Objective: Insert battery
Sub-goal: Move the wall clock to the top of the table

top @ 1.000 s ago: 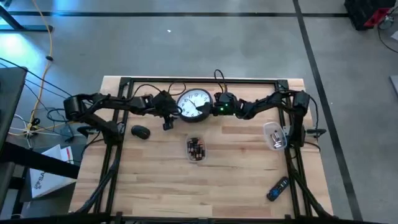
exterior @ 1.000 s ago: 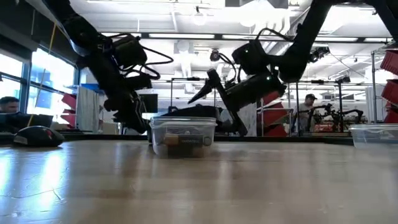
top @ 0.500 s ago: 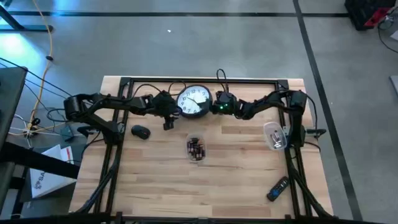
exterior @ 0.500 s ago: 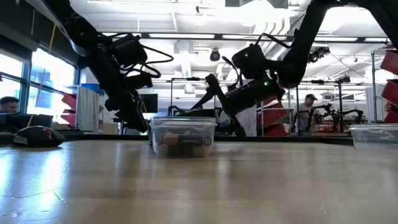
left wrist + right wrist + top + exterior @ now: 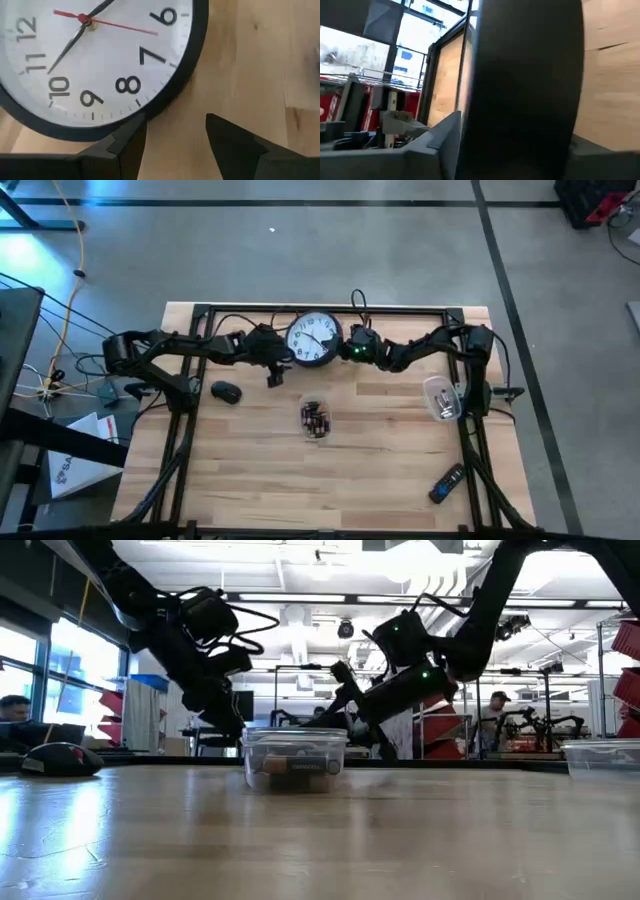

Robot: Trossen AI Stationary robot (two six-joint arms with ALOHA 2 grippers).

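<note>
Now your right gripper [image 5: 338,352] is gripping the wall clock [image 5: 313,342] by its right rim at the table's far edge. Your left gripper [image 5: 274,372] is hovering just left of it, fingers [image 5: 125,145] apart.

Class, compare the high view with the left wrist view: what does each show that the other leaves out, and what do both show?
Only the high view shows the whole table: the right gripper at the clock's right edge, the black computer mouse, the clear box of batteries, the remote control and a clear container by the right arm.

Only the left wrist view shows the clock's numerals, the red second hand and the open left gripper beside the rim.

Both show the wall clock face up on wood.
</note>
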